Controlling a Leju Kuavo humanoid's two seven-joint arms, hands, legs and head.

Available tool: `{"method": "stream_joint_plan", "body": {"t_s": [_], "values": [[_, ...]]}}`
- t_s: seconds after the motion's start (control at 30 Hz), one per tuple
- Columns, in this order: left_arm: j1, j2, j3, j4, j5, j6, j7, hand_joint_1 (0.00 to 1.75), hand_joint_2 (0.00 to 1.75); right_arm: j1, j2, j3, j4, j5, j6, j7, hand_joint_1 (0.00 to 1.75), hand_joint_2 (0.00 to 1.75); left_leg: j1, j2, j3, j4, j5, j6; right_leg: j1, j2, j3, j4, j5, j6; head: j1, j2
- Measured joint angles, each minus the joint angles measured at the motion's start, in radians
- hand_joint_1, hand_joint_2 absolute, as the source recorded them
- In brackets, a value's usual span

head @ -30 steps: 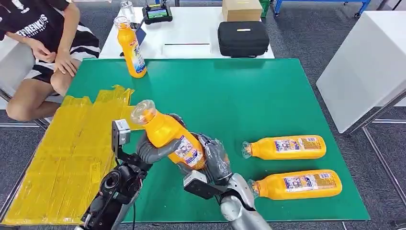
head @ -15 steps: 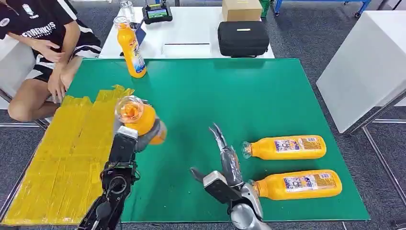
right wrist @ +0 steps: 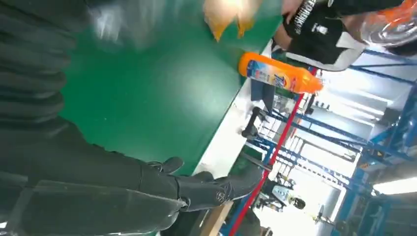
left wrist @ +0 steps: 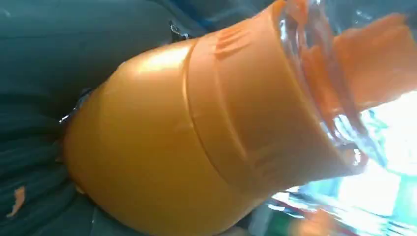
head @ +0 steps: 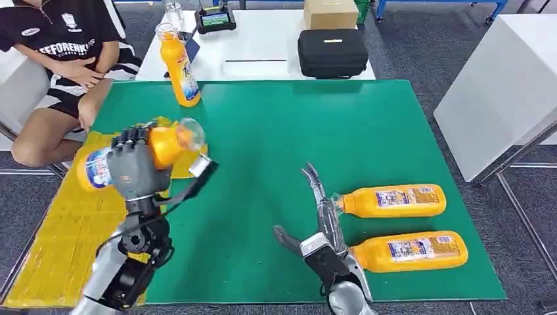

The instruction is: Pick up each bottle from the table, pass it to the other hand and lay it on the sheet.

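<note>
From my station I see my left hand (head: 134, 164) wrapped around the body of an orange bottle (head: 154, 149), carried on its side above the yellow sheet (head: 66, 230) at the left edge of the green table (head: 295, 131), its clear cap pointing toward the table's middle. The bottle looks like smooth, rigid plastic, full of liquid, so I judge it fairly heavy and inclined to slip or roll; the broad labelled body is the safest place to hold, not the narrow neck. In the left wrist view the orange shoulder and clear cap sit tight against the dark fingers (left wrist: 29, 147), which suggests a firm wrap. My right hand (head: 322, 216) holds nothing, fingers spread and pointing away from me, just beside the cap of the farther lying bottle (head: 394, 201). A second lying bottle (head: 410, 251) rests closer to me, and one standing bottle (head: 182, 65) waits at the far edge near a seated person (head: 59, 59).
</note>
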Motion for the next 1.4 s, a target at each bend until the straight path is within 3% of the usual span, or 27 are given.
{"method": "stream_joint_plan", "body": {"t_s": [0.07,0.17,0.33,0.83,0.87,1.0,1.03,1.07,1.4], "values": [[-0.067,0.037,-0.125,0.062,0.017,-0.040,0.052,1.75,1.75,-0.009,-0.002,0.002,-0.006,-0.002,0.004,0.004,0.00,1.75,0.001,-0.008,-0.002,0.000,0.002,0.000,0.000,-0.007,0.000,0.001,0.000,0.000,0.001,0.000],[-0.120,0.054,-0.245,0.179,0.024,-0.078,0.067,1.75,1.75,-0.015,-0.007,0.003,-0.017,-0.002,0.010,0.005,0.00,1.75,0.001,-0.004,-0.003,0.000,0.002,0.000,-0.001,-0.004,0.000,0.001,0.001,0.000,0.001,0.000],[-0.165,0.070,-0.317,0.279,0.030,-0.089,0.073,1.75,1.75,-0.014,-0.012,0.003,-0.023,-0.002,0.014,0.005,0.00,1.75,0.000,-0.002,-0.002,0.000,0.001,0.000,-0.001,-0.003,0.000,0.001,0.000,0.001,0.001,0.000],[-0.183,0.024,-0.274,0.495,0.030,-0.170,-0.030,1.75,1.75,-0.022,-0.013,0.004,-0.026,0.005,0.036,0.012,0.00,1.75,0.000,-0.002,-0.003,0.000,0.001,0.000,-0.001,-0.003,-0.001,0.001,0.000,0.001,0.001,0.000],[-0.183,0.019,-0.264,0.509,0.030,-0.170,-0.039,1.64,1.75,-0.022,-0.013,0.004,-0.029,0.005,0.037,0.014,0.00,1.75,0.000,-0.002,-0.003,0.000,0.001,0.000,-0.001,-0.003,-0.001,0.001,0.000,0.001,0.000,0.000],[-0.184,0.004,-0.230,0.556,0.030,-0.160,-0.050,1.64,1.75,-0.022,-0.013,0.003,-0.034,0.008,0.047,0.021,0.00,1.75,0.000,-0.002,-0.003,0.000,0.001,0.000,-0.001,-0.003,-0.001,0.001,0.000,0.001,0.000,0.000],[-0.185,0.000,-0.224,0.565,0.030,-0.157,-0.050,0.17,1.75,-0.022,-0.013,0.003,-0.034,0.009,0.047,0.022,0.00,1.75,0.000,-0.002,-0.003,0.000,0.001,0.000,-0.001,-0.003,-0.001,0.001,0.000,0.001,0.001,0.000],[-0.186,-0.001,-0.219,0.572,0.030,-0.155,-0.050,0.03,1.75,-0.022,-0.013,0.003,-0.034,0.010,0.048,0.023,0.00,1.75,0.000,-0.002,-0.003,0.000,0.001,0.000,-0.001,-0.003,-0.001,0.001,0.000,0.001,0.001,0.000],[-0.194,-0.011,-0.203,0.611,0.030,-0.153,-0.037,0.00,1.75,-0.021,-0.013,0.003,-0.037,0.014,0.050,0.025,0.00,1.75,0.000,-0.002,-0.003,0.000,0.001,0.000,-0.002,-0.003,-0.001,0.001,0.000,0.001,0.001,0.000]]}}
